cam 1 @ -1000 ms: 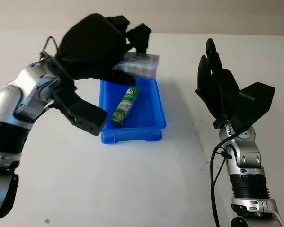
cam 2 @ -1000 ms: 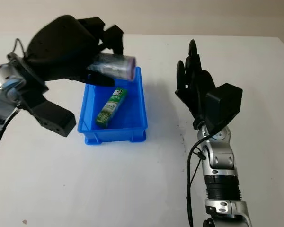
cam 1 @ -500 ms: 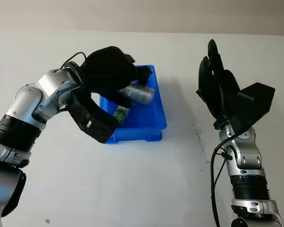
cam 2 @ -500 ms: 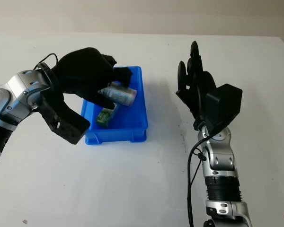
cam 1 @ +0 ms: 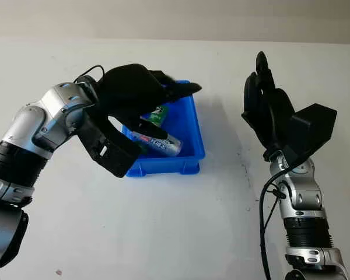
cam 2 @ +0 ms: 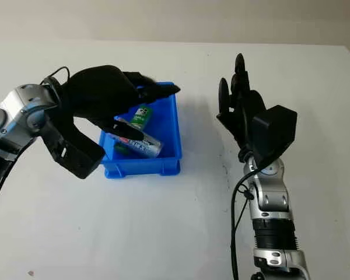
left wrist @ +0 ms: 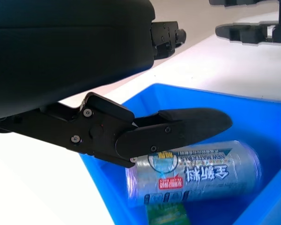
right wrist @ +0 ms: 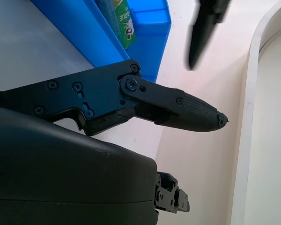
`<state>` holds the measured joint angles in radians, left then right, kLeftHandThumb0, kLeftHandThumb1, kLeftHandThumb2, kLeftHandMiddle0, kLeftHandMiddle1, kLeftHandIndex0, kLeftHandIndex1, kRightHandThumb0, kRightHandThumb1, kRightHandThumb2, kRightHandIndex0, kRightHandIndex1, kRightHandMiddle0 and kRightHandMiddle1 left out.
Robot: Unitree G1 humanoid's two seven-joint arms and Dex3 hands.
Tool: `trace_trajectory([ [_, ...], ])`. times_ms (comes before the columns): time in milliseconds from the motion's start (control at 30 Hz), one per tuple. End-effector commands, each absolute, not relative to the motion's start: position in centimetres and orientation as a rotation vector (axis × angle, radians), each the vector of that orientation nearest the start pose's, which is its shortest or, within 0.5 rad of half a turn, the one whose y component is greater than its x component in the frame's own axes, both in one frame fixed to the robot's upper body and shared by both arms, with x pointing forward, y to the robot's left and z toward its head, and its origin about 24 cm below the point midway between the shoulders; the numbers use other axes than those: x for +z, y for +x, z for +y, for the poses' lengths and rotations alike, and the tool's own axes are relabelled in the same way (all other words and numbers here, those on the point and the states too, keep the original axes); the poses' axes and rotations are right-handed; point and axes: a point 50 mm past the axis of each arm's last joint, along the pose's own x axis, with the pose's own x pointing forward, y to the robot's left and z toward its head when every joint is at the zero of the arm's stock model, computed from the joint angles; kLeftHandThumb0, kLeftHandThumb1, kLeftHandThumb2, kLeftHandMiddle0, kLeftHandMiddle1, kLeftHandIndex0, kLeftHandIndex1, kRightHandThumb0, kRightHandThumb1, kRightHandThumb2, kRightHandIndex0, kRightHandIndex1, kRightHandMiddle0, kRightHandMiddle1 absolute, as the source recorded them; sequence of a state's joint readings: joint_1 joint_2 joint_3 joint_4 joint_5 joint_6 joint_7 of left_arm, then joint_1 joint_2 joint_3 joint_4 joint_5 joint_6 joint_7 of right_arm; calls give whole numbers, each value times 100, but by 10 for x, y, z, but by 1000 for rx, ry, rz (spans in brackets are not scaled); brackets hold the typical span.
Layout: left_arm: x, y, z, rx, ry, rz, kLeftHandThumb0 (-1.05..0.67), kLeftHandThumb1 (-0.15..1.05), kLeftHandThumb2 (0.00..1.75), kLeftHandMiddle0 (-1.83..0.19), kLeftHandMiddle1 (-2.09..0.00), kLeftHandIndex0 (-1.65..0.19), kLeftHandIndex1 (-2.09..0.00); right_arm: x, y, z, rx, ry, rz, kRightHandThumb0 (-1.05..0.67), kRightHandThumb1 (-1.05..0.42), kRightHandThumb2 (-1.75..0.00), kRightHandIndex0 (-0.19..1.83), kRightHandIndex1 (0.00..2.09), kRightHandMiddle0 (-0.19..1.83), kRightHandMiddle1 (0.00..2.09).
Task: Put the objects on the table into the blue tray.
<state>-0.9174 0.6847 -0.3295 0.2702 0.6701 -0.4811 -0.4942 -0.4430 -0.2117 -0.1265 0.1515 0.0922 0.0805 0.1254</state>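
The blue tray (cam 1: 163,168) sits on the white table just left of centre. A silver roll of plastic bags lies on its side inside the tray, near the front wall. A green box (cam 1: 158,114) lies behind the roll, partly under it. My left hand (cam 1: 174,108) hovers over the tray's left side, open, with its fingers (left wrist: 178,129) stretched above the roll (left wrist: 196,173) and not touching it. At the table's right my right hand (cam 1: 265,99) stands upright, open and holding nothing, well clear of the tray.
White table surface surrounds the tray on all sides. The back edge of the table runs along a pale wall. A small dark mark (cam 1: 243,169) shows on the table between the tray and my right arm.
My left hand came down from above the tray with the roll of plastic bags, then let it go. The roll now lies in the tray's front part. My right hand has not moved.
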Motion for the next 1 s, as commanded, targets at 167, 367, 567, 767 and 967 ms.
trace_trajectory([
  [167,264,339,156,-557,1177,-587,-91,105,70,19,0,19,0,137,331,-184,76,-73,-233,-70,-105,-69,-19,0,-19,0],
  [367,259,343,187,-401,618,-527,-88,105,72,18,-4,16,-4,139,333,-184,91,-72,-240,-70,-105,-70,-19,0,-19,0],
  [567,234,336,215,-208,195,-526,-82,105,75,19,0,19,0,140,335,-183,91,-72,-252,-70,-105,-72,-19,0,-19,0],
  [767,202,328,237,-35,55,-483,-80,105,78,19,0,19,0,142,336,-185,85,-74,-257,-70,-105,-74,-19,0,-19,0],
  [967,162,322,252,41,-12,-388,-81,105,75,19,0,19,0,145,341,-186,65,-67,-265,-71,-105,-74,-19,0,-19,0],
])
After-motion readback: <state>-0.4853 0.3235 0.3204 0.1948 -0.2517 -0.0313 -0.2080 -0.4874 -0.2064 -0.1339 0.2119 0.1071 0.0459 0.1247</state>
